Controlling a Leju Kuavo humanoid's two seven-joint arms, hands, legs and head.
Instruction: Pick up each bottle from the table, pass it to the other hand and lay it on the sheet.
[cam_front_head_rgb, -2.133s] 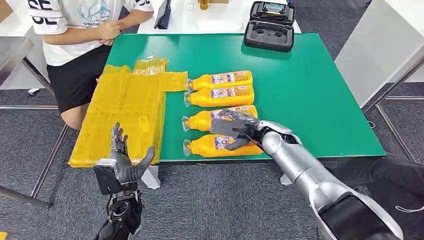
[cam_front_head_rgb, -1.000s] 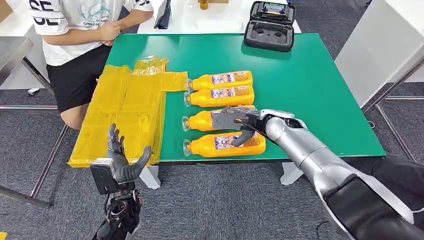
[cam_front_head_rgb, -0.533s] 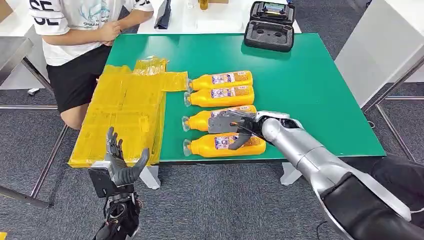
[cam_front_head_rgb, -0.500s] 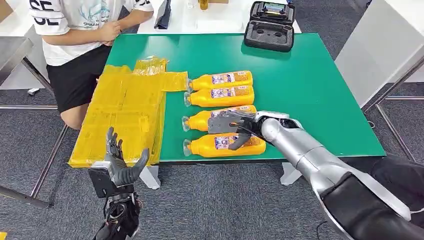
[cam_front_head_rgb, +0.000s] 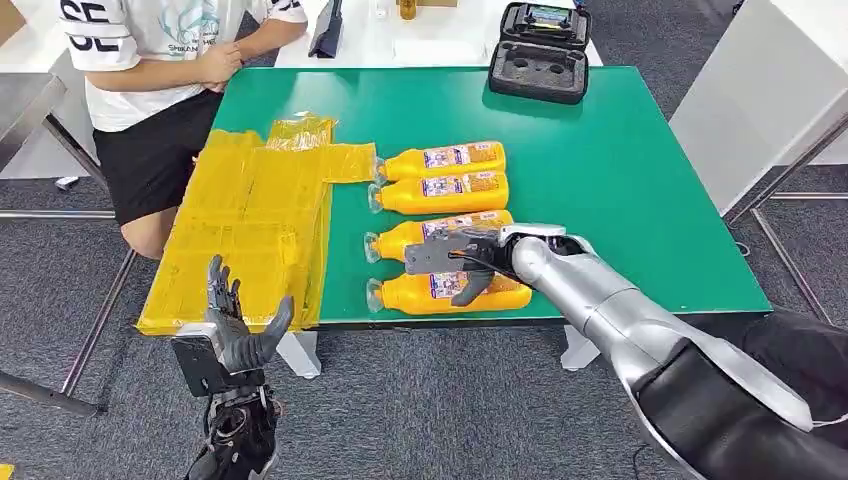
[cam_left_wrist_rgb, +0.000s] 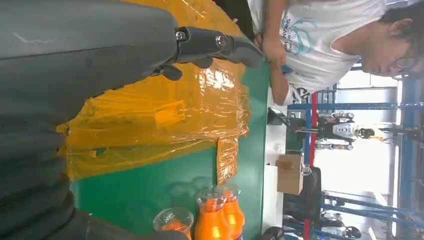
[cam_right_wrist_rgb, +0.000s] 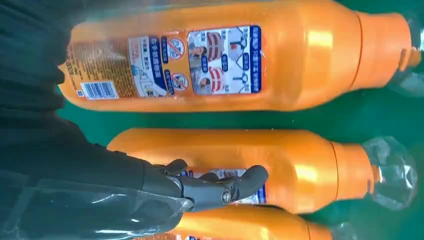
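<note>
Head view: 4 orange bottles lay on their sides in a column on the green worktop (cam_front_head_rgb: 620, 170), caps pointing toward the yellow sheet (cam_front_head_rgb: 250, 215), which covered the worktop's left part and overhung its near edge. Far bottle (cam_front_head_rgb: 440, 159), second bottle (cam_front_head_rgb: 440, 192), third bottle (cam_front_head_rgb: 400, 238), near bottle (cam_front_head_rgb: 410, 293). Right hand (cam_front_head_rgb: 455, 258) was over the third and near bottles, fingers spread above the labels, thumb pointing down across the near bottle; no closed grip visible, reads as released. Left hand (cam_front_head_rgb: 235, 325) was off the worktop's near-left edge, in front of the sheet's overhang, palm up, fingers apart, holding nothing. A person (cam_front_head_rgb: 160, 60) in a white shirt and black shorts sat at the far-left corner. A black case (cam_front_head_rgb: 540, 50) sat open at the worktop's far edge. Left wrist view: left hand's fingers (cam_left_wrist_rgb: 215, 45) were extended across the wrinkled sheet (cam_left_wrist_rgb: 165, 115), nothing in them; green worktop (cam_left_wrist_rgb: 150, 192) beside the sheet, with 3 bottle necks, each with a clear cap (cam_left_wrist_rgb: 172, 220), at the frame edge. Right wrist view: 1 full bottle (cam_right_wrist_rgb: 240, 65) with its label facing up, another bottle (cam_right_wrist_rgb: 300, 167) just beside it, a third partly visible at the frame edge. Right hand's fingers (cam_right_wrist_rgb: 220, 187) sat above the middle bottle's label, not wrapped around it; contact could not be told.
</note>
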